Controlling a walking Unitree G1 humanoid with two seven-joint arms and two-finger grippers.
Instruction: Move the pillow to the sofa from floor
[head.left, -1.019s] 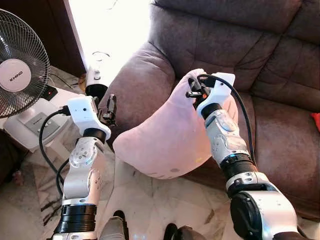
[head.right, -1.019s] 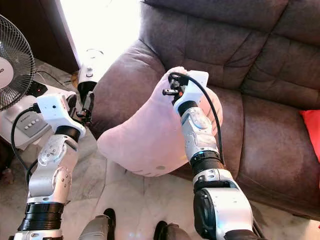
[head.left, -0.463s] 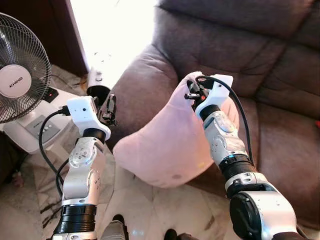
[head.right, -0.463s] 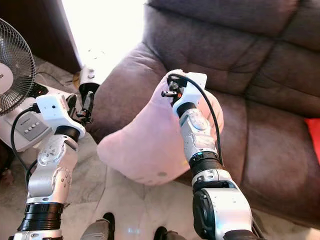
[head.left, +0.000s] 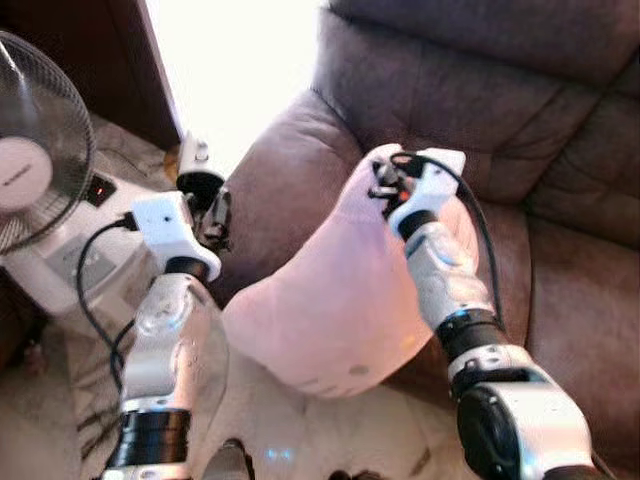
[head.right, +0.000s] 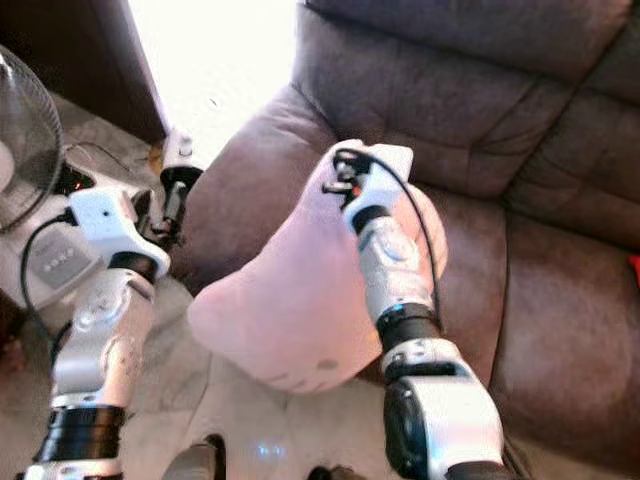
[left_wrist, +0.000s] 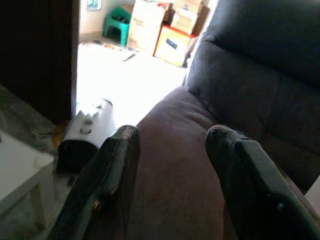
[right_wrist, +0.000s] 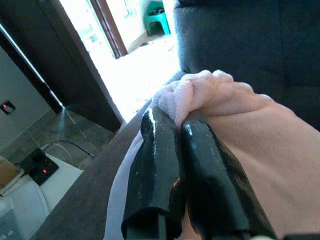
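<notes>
A pale pink pillow (head.left: 335, 300) hangs in the air in front of the brown sofa (head.left: 480, 90), level with its armrest (head.left: 285, 165). My right gripper (head.left: 380, 180) is shut on the pillow's top corner (right_wrist: 185, 92), which is pinched between the black fingers (right_wrist: 160, 155). My left gripper (head.left: 215, 215) is raised beside the armrest, left of the pillow, apart from it. Its fingers (left_wrist: 115, 165) stand open with nothing between them.
A standing fan (head.left: 30, 165) and a white low table (head.left: 75, 265) stand on the left. A white and black appliance (head.left: 195, 170) sits on the floor by the armrest. Bright light floods the doorway (head.left: 235, 70) behind. The sofa seat (head.left: 585, 290) lies to the right.
The camera has shifted slightly and the picture is blurred. My right gripper keeps hold of the pillow, which has swung a little and sits closer to the sofa.
</notes>
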